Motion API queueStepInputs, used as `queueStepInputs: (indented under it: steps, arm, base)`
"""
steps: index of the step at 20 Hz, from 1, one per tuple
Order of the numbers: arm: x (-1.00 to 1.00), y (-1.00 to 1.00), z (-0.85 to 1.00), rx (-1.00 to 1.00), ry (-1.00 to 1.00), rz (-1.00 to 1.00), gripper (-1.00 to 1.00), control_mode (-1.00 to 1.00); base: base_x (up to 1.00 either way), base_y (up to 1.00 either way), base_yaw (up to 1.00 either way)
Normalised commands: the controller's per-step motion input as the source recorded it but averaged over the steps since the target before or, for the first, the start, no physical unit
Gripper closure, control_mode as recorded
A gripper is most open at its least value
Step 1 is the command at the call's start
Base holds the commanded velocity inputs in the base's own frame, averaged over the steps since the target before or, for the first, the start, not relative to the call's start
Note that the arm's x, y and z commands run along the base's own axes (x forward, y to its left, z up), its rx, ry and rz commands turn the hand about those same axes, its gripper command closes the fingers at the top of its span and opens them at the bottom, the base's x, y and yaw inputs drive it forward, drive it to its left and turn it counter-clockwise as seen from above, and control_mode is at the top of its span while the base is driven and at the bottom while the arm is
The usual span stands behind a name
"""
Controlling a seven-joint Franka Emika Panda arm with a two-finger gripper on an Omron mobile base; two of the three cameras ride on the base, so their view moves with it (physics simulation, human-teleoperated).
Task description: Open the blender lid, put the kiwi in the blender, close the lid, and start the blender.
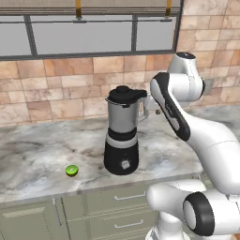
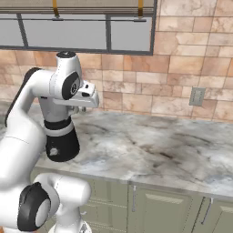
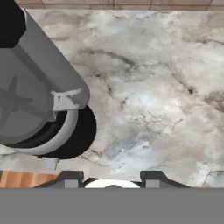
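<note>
Marbled grey stone counter (image 1: 33, 150), one item, bearing the task's things along its front half. Tall blender with grey opaque jar, side handle and black base with silver band (image 1: 121, 140): stood upright near the front edge, well clear of the tiled back wall. Black round blender lid with raised centre knob (image 1: 123, 95): seated on the jar top, not yet removed. Small bright green round kiwi piece (image 1: 71, 170): laid on the counter near the front edge, to the blender's left and apart from its base.

White two-finger gripper (image 3: 111, 178): held beside the jar's upper part on its handle side, at about lid height, pointed down at the counter; nothing is seen between the tips, and the fingers are spread wide. In the hand view the jar is seen at the left, off the gripper's line.

Step judged in hand: opening the lid. It is best done by shifting the hand over the centre knob, keeping the fingers spread, then lifting straight up so the jar is not tipped.
</note>
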Motion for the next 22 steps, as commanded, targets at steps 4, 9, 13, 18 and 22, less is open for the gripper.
queueStepInputs:
  steps: [4,9,13,18,22]
  arm:
    - [-0.30,0.02,0.09,0.02,-0.05,-0.03,-1.00,-1.00]
    - [-0.51,0.16,0.68,0.01,-0.21,-0.07,-1.00,-1.00]
    - [-0.31,0.18,0.91,0.00,-0.20,0.00,-1.00,-1.00]
    - [0.02,0.16,0.01,0.00,0.00,0.00,-1.00,-1.00]
    - [-0.35,0.55,0.33,0.00,0.00,0.00,-1.00,-1.00]
  base:
    - [0.00,0.00,0.00]
    - [0.00,0.00,0.00]
    - [0.00,0.00,0.00]
    - [0.00,0.00,0.00]
    - [0.00,0.00,0.00]
